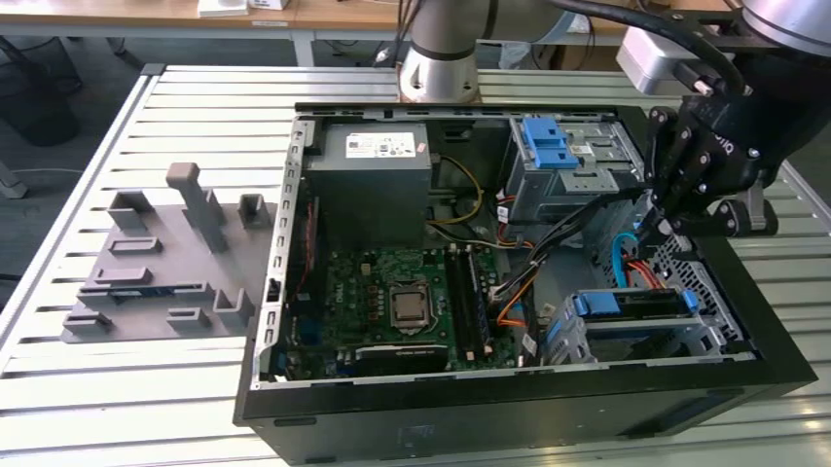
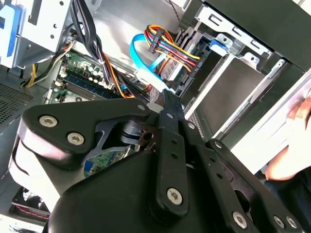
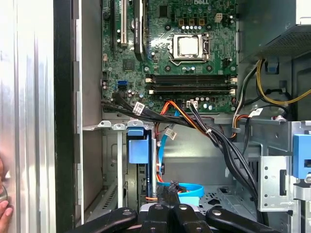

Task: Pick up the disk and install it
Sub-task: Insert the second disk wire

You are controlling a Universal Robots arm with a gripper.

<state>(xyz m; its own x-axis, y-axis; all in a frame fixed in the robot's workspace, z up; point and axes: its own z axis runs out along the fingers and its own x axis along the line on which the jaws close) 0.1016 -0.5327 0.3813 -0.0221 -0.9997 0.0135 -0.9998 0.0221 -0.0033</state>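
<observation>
Gripper over the open computer case, disk seated in the lower drive bay

The black, jointed gripper [image 1: 671, 226] hangs above the case's [image 1: 520, 404] rim on the exterior view's right, beside a bundle of blue and orange cables [image 1: 632, 255]. Its fingers converge with nothing visibly between them — whether fully closed, I cannot tell. The disk [image 1: 632, 304], blue plastic carrier around a flat dark body, sits edge-on in the perforated metal cage [image 1: 707, 336]; in the first wrist view it [image 3: 139, 150] stands just beyond the gripper. Green motherboard [image 1: 396, 297] — glossy, densely studded. Grey moulded fixture [image 1: 162, 268] lies on the ribbed aluminium table [image 1: 130, 409].

Slatted metal table [image 1: 104, 409]; wooden desks [image 1: 325, 15] behind; dark floor.
</observation>
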